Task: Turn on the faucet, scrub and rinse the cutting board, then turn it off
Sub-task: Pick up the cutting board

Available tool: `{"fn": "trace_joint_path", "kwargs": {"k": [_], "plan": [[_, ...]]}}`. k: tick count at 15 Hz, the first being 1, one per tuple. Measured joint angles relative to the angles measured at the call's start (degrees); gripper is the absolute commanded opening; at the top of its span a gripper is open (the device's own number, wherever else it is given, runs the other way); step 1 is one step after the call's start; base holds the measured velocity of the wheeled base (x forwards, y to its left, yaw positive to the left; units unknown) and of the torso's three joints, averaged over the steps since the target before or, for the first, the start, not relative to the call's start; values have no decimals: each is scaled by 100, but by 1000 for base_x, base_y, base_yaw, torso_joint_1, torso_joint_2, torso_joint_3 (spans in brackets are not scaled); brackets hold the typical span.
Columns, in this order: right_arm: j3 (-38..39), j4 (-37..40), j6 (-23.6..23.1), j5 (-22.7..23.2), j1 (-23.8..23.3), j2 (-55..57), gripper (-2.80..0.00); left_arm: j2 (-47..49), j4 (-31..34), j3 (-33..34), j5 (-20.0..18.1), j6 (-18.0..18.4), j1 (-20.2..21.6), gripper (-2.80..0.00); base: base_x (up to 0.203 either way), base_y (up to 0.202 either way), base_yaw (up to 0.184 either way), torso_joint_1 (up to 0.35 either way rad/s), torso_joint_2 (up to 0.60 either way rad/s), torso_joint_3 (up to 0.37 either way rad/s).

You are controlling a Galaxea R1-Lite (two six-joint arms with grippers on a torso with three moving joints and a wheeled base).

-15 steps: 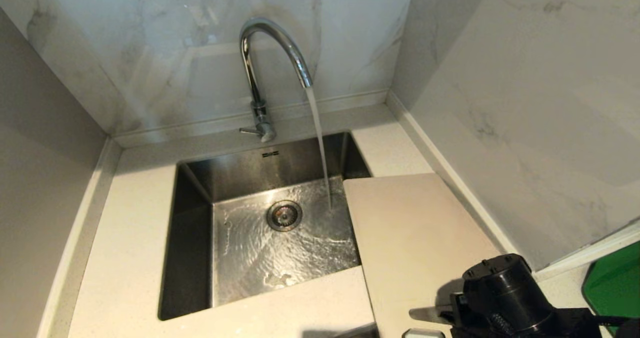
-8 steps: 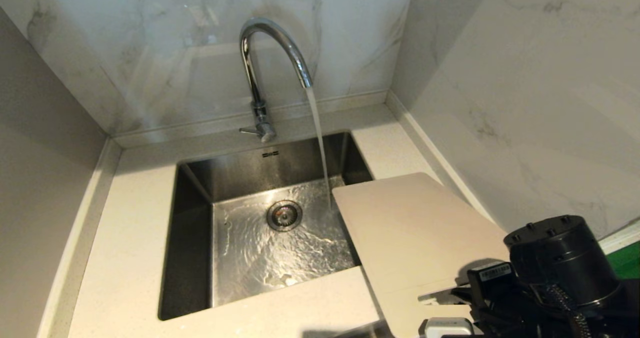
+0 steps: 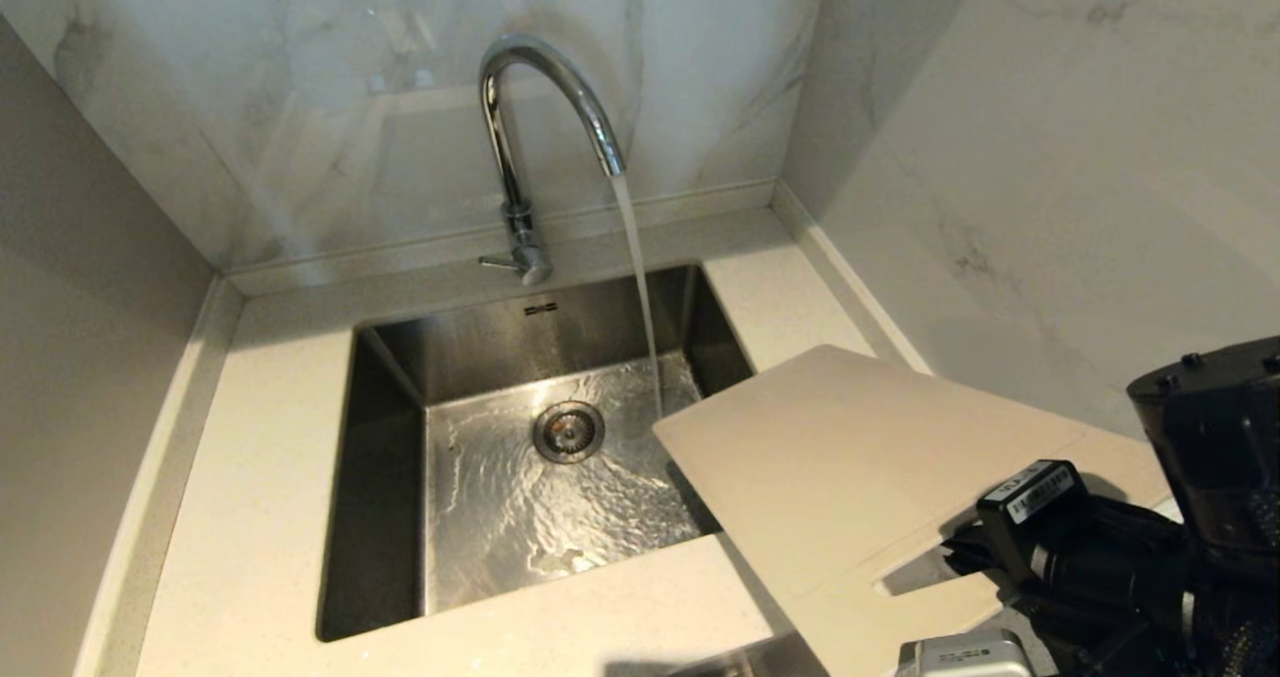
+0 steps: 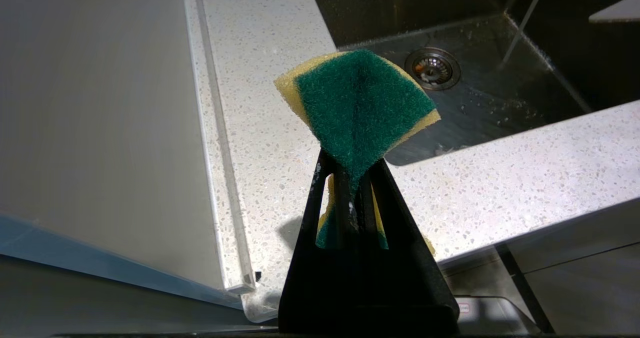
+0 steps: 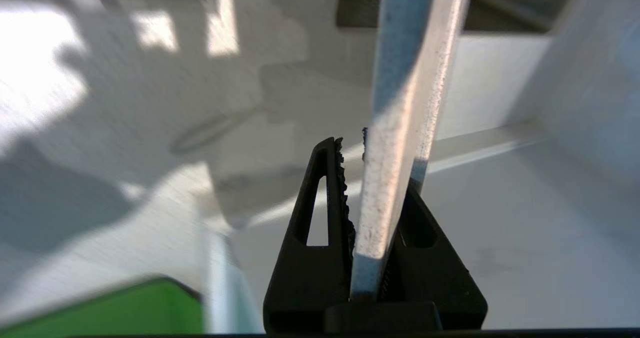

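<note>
1. The cutting board (image 3: 850,467) is gripped at its handle-slot end by the right pincer (image 5: 372,213), whose jaws are clamped on the board's edge; the far end is lifted off the bench (image 3: 250,477) and juts over the right side of the sink (image 3: 385,477).
2. The faucet (image 3: 545,87) is running, and its stream lands on the sink floor just beside the board's far corner, apparently not on it. The next move is judged to be a swing of the board leftward until that corner sits under the water.
3. The board should be tilted down toward the drain (image 3: 568,431), so that runoff falls into the sink and not back along the board toward the pincer.
4. The grip lies on a thin edge far from the board's middle, so the board is likely to lever and slip once wet; the swing is best made slowly and the clamp kept firm.
5. The left pincer (image 4: 352,178) is closed on a green-and-yellow sponge (image 4: 357,101), held above the bench at the left of the sink. It should be brought in only once the board is steady, with the green scouring face turned to the board.
6. Scrubbing pressure is best kept toward the gripped end, where the board twists least.
</note>
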Motion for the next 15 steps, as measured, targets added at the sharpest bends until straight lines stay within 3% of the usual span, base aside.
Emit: {"fn": "trace_joint_path", "kwargs": {"k": [4, 11, 15], "plan": [[-493, 11, -1222, 1, -247, -41, -280, 0, 2, 0, 0, -2, 0, -280, 0, 0, 0, 0, 0, 0], [-986, 553, -1388, 94, -308, -247, -280, 0, 0, 0, 0, 3, 4, -280, 0, 0, 0, 0, 0, 0], [-1193, 668, -1758, 806, -301, -343, -280, 0, 0, 0, 1, -2, 1, -280, 0, 0, 0, 0, 0, 0]]}}
